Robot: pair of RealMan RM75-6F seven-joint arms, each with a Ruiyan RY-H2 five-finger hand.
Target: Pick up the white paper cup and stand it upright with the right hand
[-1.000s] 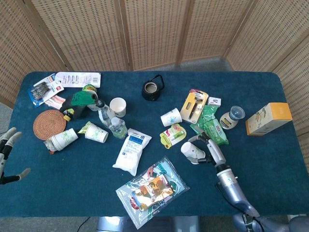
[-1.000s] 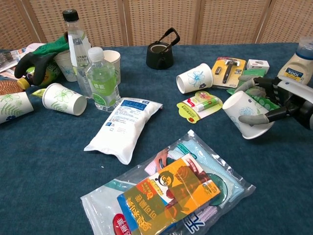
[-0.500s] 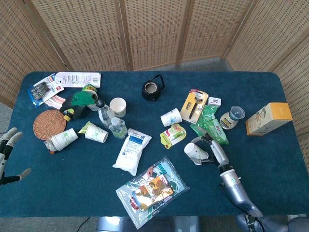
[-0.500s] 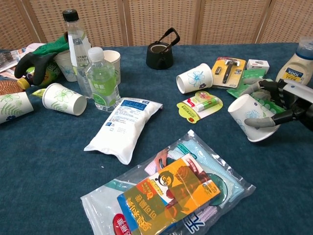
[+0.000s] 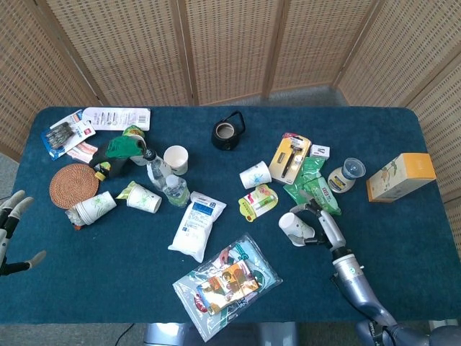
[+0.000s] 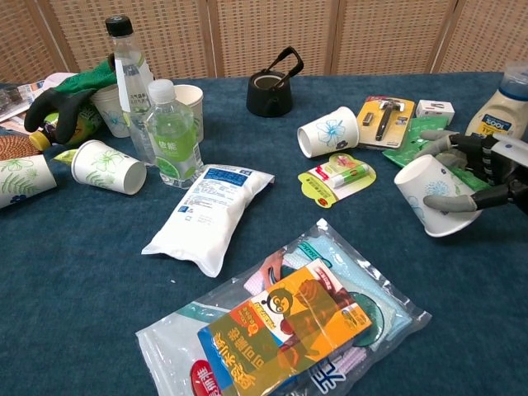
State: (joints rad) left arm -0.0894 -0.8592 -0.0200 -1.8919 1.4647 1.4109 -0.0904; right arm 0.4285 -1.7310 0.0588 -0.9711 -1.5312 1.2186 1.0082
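The white paper cup [image 6: 430, 195] hangs tilted above the blue table, its closed base toward the upper left and its open rim low on the right. My right hand [image 6: 477, 177] grips it from the right side, fingers wrapped over its wall. From the head view the cup [image 5: 293, 228] and right hand [image 5: 320, 224] sit right of the table's centre, near the front. My left hand [image 5: 10, 232] hovers off the table's left edge, fingers spread and holding nothing.
A floral cup [image 6: 328, 131] lies on its side behind the held one, beside a lip balm card [image 6: 337, 175] and green wipes [image 5: 312, 184]. A snack bag [image 6: 285, 327] and a white pouch [image 6: 208, 214] lie in front. Bottles [image 6: 172, 134], cups and a kettle [image 6: 272, 83] stand further back.
My right hand has carried the cup slightly rightward and turned it a little nearer to upright. The left hand has not moved.
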